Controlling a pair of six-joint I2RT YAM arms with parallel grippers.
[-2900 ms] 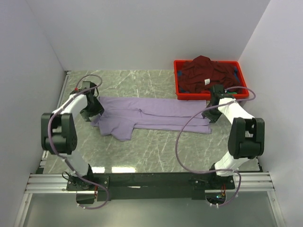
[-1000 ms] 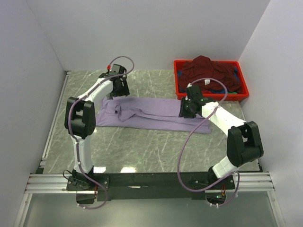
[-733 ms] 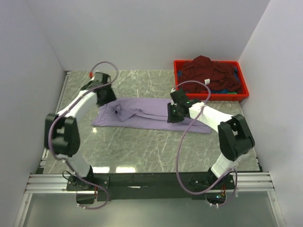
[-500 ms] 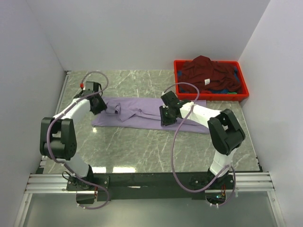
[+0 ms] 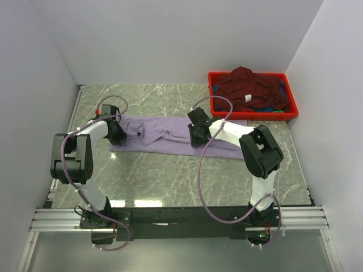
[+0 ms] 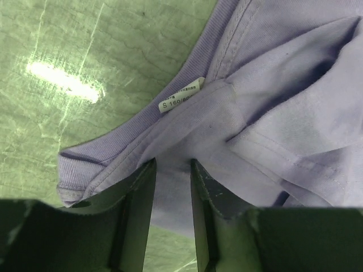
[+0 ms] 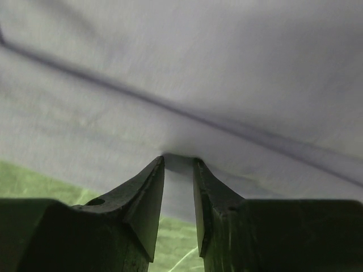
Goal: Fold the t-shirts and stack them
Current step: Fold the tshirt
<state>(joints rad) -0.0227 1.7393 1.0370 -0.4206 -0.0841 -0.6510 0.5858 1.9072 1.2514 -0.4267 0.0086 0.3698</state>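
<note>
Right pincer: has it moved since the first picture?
Yes. The right pincer has slid left, away from the red crate, to the middle of the purple shirt.

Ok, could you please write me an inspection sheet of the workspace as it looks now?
Surface: green marbled table, with light glare near the front.
Job's things: lavender shirt lies partly folded in the middle; maroon shirt is heaped in the red crate, over blue and green cloth.
Clutter: nothing seen.
Hands: left hand rests on the lavender shirt near its collar label; right hand slides over the same shirt at mid-length.
Cables: purple cables loop from both arms; the right one passes over the lavender shirt.
Surroundings: white walls; metal frame in front.
</note>
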